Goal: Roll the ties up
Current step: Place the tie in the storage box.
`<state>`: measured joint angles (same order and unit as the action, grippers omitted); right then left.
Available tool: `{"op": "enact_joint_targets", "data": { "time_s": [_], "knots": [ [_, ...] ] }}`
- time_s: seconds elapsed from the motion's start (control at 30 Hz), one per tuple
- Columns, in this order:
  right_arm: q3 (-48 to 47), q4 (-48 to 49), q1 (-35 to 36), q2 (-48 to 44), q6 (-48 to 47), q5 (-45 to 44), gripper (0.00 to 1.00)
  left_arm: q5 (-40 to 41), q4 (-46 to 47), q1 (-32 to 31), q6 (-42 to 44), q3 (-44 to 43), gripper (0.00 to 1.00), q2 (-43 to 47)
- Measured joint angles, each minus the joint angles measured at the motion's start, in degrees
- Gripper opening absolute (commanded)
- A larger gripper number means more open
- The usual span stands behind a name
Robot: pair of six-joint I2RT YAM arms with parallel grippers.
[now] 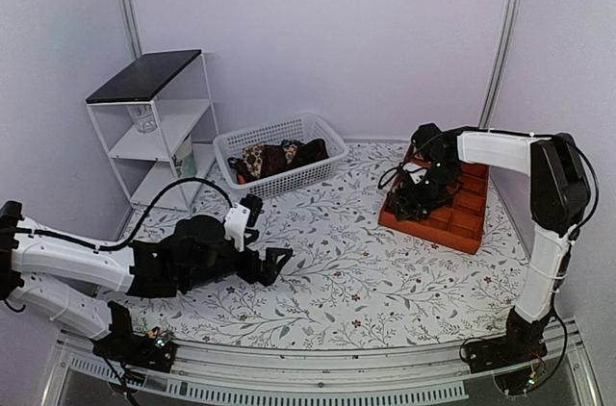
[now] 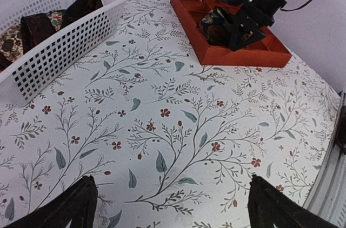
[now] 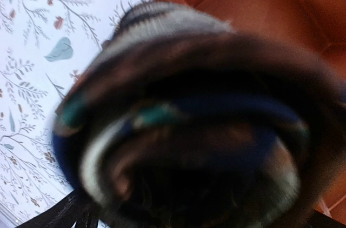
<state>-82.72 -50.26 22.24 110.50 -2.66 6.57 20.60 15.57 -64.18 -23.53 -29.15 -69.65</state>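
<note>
"What's in the white basket [image 1: 298,173]?"
"The ties [image 1: 272,158], dark and patterned, heaped together."
"And the arms?"
"The left gripper [image 1: 274,266] hangs well above the floral cloth [image 1: 366,281], jaws apart. The right gripper [image 1: 416,202] is down over the orange tray [image 1: 464,223], well apart from the basket."
"Far left?"
"A white shelf [image 1: 146,77]."

From 6 o'clock, the overhead view looks down on the table [image 1: 346,271]. The left wrist view looks toward the tray [image 2: 243,59] at 1 o'clock, shared overhead. The right wrist view crowds a blurred rolled tie [image 3: 184,120].
</note>
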Motion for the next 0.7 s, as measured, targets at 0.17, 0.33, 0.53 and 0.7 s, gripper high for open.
{"op": "enact_joint_targets", "data": {
  "time_s": [0.17,0.33,0.53,0.7],
  "knots": [
    [1.11,1.29,0.00,-4.83,2.03,-0.50,1.00,-0.52,-0.07,0.02,-0.02,-0.76,0.98,-1.36],
    [1.49,2.05,-0.02,-10.58,5.92,-5.22,1.00,-0.66,-0.24,0.09,-0.04,-2.16,0.98,-2.34],
    [1.49,3.21,0.00,-16.96,10.51,-9.35,1.00,-0.96,-1.97,1.29,-0.44,-5.68,0.99,-3.61],
    [1.49,4.85,-0.02,-19.74,14.49,-9.27,1.00,-3.48,-5.16,4.50,-2.10,-8.76,0.99,-3.93]
  ]
}}
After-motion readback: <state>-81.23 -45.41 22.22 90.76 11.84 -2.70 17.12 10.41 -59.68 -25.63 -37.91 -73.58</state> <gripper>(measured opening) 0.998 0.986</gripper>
